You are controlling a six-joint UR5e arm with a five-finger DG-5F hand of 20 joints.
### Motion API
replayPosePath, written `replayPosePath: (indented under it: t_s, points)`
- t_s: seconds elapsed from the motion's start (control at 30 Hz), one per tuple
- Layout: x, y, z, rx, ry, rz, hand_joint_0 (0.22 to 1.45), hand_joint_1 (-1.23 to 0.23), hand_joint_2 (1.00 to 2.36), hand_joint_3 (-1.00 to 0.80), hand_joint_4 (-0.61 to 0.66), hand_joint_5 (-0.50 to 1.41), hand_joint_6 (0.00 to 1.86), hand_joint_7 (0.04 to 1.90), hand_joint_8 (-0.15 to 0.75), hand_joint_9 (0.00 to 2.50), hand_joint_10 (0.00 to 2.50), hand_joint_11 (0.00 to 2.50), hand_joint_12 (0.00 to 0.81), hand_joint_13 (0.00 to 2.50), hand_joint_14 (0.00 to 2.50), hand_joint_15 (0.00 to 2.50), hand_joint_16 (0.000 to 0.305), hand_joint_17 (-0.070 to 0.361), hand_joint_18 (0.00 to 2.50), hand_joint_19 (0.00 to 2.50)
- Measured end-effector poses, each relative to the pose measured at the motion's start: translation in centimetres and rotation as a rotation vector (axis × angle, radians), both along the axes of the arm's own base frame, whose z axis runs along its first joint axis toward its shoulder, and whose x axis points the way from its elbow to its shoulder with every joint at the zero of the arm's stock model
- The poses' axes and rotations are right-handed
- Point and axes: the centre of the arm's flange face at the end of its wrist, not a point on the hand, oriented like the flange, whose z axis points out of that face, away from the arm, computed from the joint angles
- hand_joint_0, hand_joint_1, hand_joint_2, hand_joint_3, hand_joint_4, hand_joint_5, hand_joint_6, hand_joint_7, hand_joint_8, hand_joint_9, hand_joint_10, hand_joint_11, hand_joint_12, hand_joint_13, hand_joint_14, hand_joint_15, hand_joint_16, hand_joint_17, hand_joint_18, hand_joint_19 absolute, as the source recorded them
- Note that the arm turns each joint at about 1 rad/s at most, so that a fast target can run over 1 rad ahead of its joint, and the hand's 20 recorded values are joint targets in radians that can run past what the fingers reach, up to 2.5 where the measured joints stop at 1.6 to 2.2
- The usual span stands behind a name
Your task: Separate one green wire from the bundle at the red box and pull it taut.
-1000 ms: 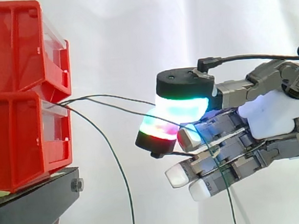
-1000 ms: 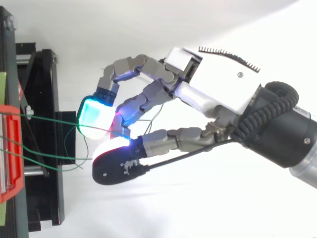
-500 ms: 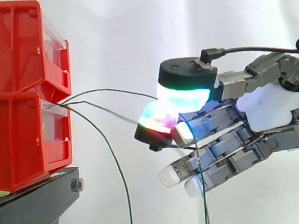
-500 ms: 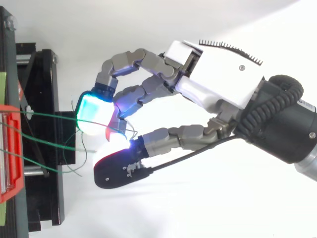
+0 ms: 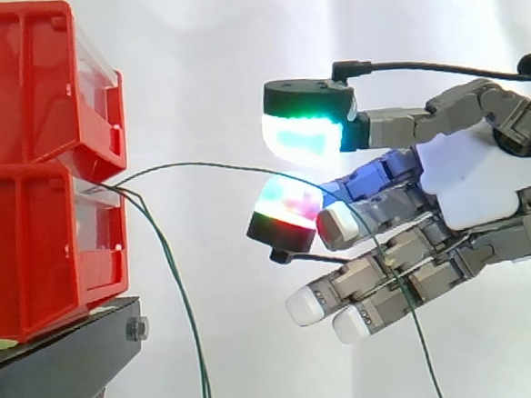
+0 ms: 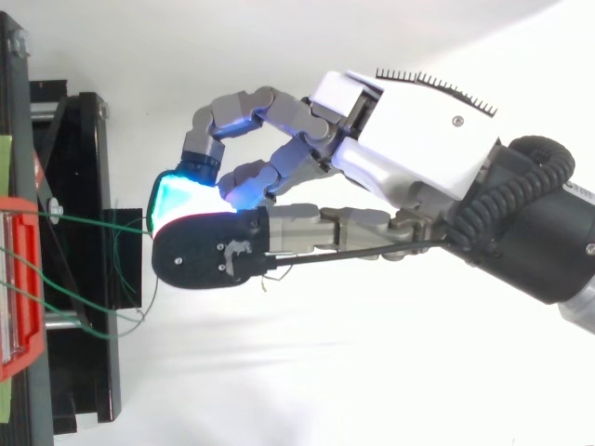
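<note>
Side view: two stacked red bins (image 5: 41, 242) sit on a black stand (image 5: 59, 377) at 9 o'clock, and the hand (image 5: 479, 189) reaches in from 3 o'clock, its arm cut off by that edge. One green wire (image 5: 208, 164) leaves the lower bin's front and arcs toward 3 o'clock. It crosses the top of a glowing finger pad (image 5: 289, 205), then slants down across the lower fingers and off the 6 o'clock edge, so its end cannot be seen. The thumb pad (image 5: 302, 134) stands clear above that finger pad, so the hand is relaxed, with the wire draped over it rather than pinched. The other green wires (image 5: 188, 323) hang toward 6 o'clock, also cut off. Where the wires begin inside the bin is hard to make out.

Top view: the thumb's black back (image 6: 209, 260) covers the finger pads and the spot where the wire reaches the hand.

Half a second ago the thumb pad pressed onto the finger pad with a wire between them. It has since lifted, and the second wire that ran toward the hand now hangs by the bin.
</note>
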Motion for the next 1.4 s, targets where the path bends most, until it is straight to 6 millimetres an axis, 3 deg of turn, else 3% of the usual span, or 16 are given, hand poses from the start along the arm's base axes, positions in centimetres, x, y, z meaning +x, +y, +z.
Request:
replayPosePath:
  t_s: [0.07,0.47,0.8,1.1,1.13,1.4]
  points:
    - [0.01,0.0,0.04,0.0,0.0,0.0,0.59,-0.75,1.0,-0.49,0.1,-0.19,0.87,1.01,0.25,1.12,0.02,0.94,0.376,0.76,0.02,0.41,0.049,0.11,0.7,0.36]
    - [0.0,-0.02,0.03,-0.004,0.002,-0.002,0.49,-0.68,1.0,-0.5,0.15,-0.2,0.87,0.95,0.279,1.15,0.02,0.96,0.384,1.14,0.02,0.74,0.055,0.124,0.87,0.4]
    - [-0.04,0.05,-0.22,-0.01,0.008,0.001,0.49,-0.73,1.0,-0.5,0.15,-0.21,0.87,0.93,0.281,1.15,0.02,0.99,0.378,1.31,0.03,0.96,0.055,0.124,0.91,0.41]
    - [-0.07,0.34,-0.3,-0.011,0.008,0.003,0.59,-0.83,1.0,-0.5,0.13,-0.21,0.88,0.96,0.262,1.14,0.02,1.02,0.353,1.33,0.03,1.04,0.05,0.112,0.89,0.43]
    - [-0.07,0.36,-0.3,-0.011,0.008,0.003,0.6,-0.83,1.0,-0.5,0.12,-0.21,0.88,0.97,0.26,1.13,0.02,1.02,0.344,1.4,0.03,1.14,0.049,0.111,0.89,0.44]
    - [-0.08,0.39,-0.35,-0.011,0.008,0.002,0.53,-0.77,1.0,-0.5,0.15,-0.21,0.88,0.94,0.268,1.14,0.02,1.03,0.354,1.63,0.01,1.37,0.051,0.115,0.95,0.47]
